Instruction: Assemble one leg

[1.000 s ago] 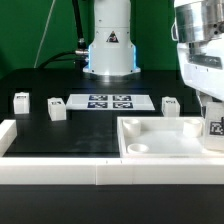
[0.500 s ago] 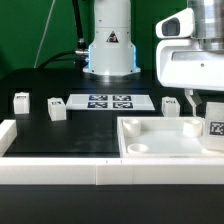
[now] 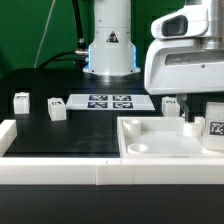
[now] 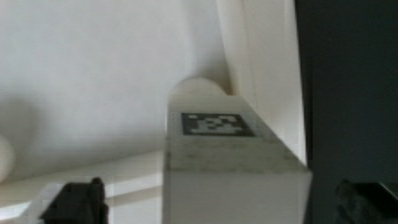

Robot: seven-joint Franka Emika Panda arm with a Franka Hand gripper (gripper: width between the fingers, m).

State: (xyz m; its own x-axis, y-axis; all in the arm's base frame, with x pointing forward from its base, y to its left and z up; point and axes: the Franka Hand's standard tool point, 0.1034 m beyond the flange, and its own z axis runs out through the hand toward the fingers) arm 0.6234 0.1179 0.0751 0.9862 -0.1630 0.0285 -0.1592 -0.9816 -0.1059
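My gripper (image 3: 200,112) hangs over the right end of the large white tray-like piece (image 3: 160,145), with one dark finger (image 3: 183,106) showing. A white leg (image 3: 213,129) with a square tag stands there just below the hand. In the wrist view the leg (image 4: 222,160) lies between my fingertips, with its tag facing the camera. The gripper (image 4: 217,205) is open, and a gap shows on each side of the leg. More legs stand on the black table at the exterior view's left (image 3: 20,100), next to it (image 3: 57,110) and near the hand (image 3: 170,103).
The marker board (image 3: 110,101) lies flat mid-table in front of the robot base (image 3: 108,50). A white raised border (image 3: 60,172) runs along the near edge, with a corner piece (image 3: 6,135) at the exterior view's left.
The hand has turned in place over the tray's right end. The legs and the tray have not moved.
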